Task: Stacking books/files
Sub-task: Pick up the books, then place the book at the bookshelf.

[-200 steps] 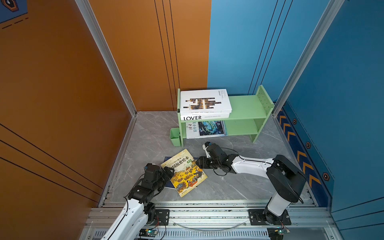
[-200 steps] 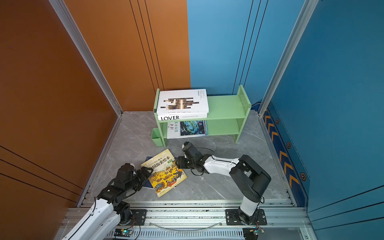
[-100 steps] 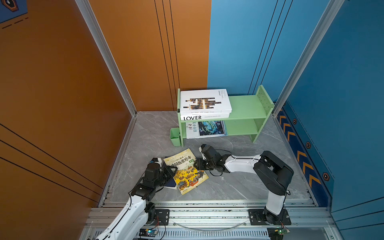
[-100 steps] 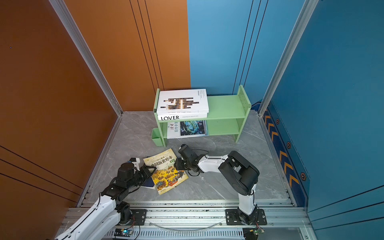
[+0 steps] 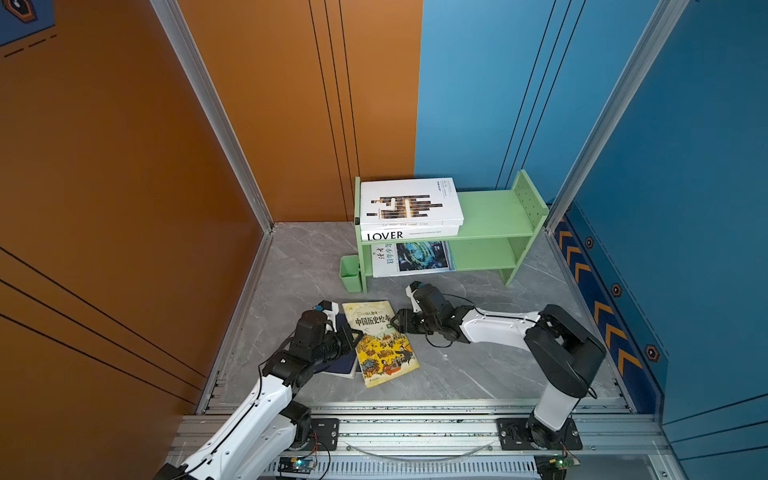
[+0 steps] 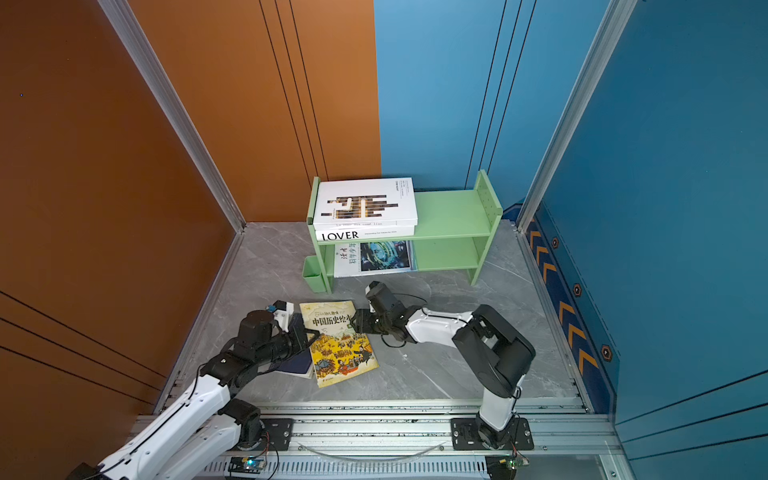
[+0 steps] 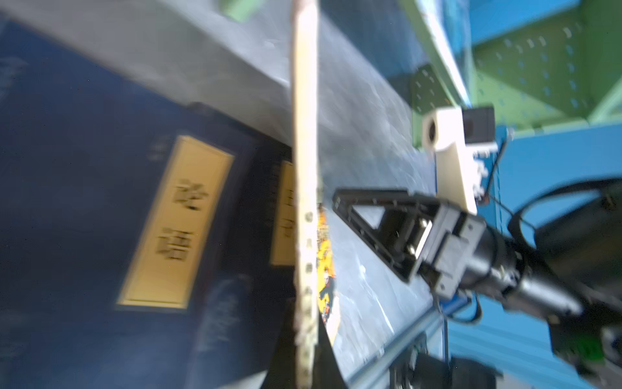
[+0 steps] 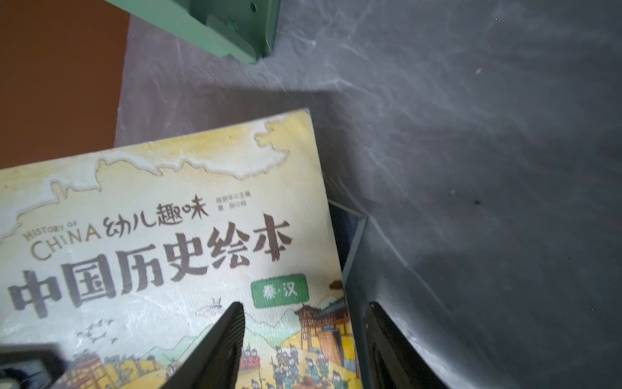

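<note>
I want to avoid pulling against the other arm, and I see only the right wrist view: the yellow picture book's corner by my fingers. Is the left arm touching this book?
Observer: Yes. In a top view the left gripper is shut on the yellow picture book, at the side edge opposite the right gripper.
Operator: What lies under the book?
Observer: The left wrist view shows two navy books with yellow labels beneath it.
Operator: And the green shelf?
Observer: The green shelf carries the white barred book on the LOVER book, on its top board.

Both arms low — left tool (image 5: 353, 334) pinched closed, right tool (image 5: 393, 323) spread.
</note>
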You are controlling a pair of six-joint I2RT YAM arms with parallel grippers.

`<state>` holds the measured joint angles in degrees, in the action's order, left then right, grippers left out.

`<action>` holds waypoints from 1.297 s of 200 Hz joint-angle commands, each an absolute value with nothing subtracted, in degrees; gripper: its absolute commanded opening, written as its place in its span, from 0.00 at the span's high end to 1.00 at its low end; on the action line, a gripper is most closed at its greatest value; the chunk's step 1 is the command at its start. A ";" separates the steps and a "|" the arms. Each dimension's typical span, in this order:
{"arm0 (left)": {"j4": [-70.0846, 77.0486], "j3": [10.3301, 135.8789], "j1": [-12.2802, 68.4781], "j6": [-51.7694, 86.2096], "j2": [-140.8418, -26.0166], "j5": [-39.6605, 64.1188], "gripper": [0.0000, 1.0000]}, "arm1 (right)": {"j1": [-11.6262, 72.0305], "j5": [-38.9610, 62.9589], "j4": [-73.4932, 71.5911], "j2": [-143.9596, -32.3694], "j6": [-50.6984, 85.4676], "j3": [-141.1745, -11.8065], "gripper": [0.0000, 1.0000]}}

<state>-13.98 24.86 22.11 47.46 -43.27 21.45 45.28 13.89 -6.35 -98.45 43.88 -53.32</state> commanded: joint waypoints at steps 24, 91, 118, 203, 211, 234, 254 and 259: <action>-29.29 37.08 32.73 37.18 -45.65 24.57 1.00 | 40.63 13.77 -6.44 -83.54 42.33 -47.79 0.29; -14.32 49.81 39.20 37.11 -60.54 29.39 1.00 | 26.47 14.08 -3.68 -61.26 44.60 -38.00 0.09; 0.27 53.69 39.45 42.91 -68.03 35.50 1.00 | 20.10 20.96 -10.69 -55.29 50.54 -30.31 0.01; 26.46 55.46 37.75 60.31 -75.28 45.73 1.00 | 15.22 36.50 -25.63 -38.64 61.52 -17.21 0.00; 27.84 55.64 37.55 61.06 -74.94 46.18 1.00 | 15.25 36.84 -23.71 -36.52 61.64 -17.53 0.00; 31.40 56.20 36.36 64.12 -73.68 46.14 1.00 | 15.03 34.33 -15.47 -29.79 61.53 -18.10 0.00; 33.13 57.75 36.25 64.58 -71.69 44.22 1.00 | 14.64 29.99 -9.80 -23.42 61.86 -17.50 0.00; 33.19 58.42 36.43 64.23 -71.20 43.83 1.00 | 14.51 28.99 -8.65 -21.96 62.06 -17.36 0.00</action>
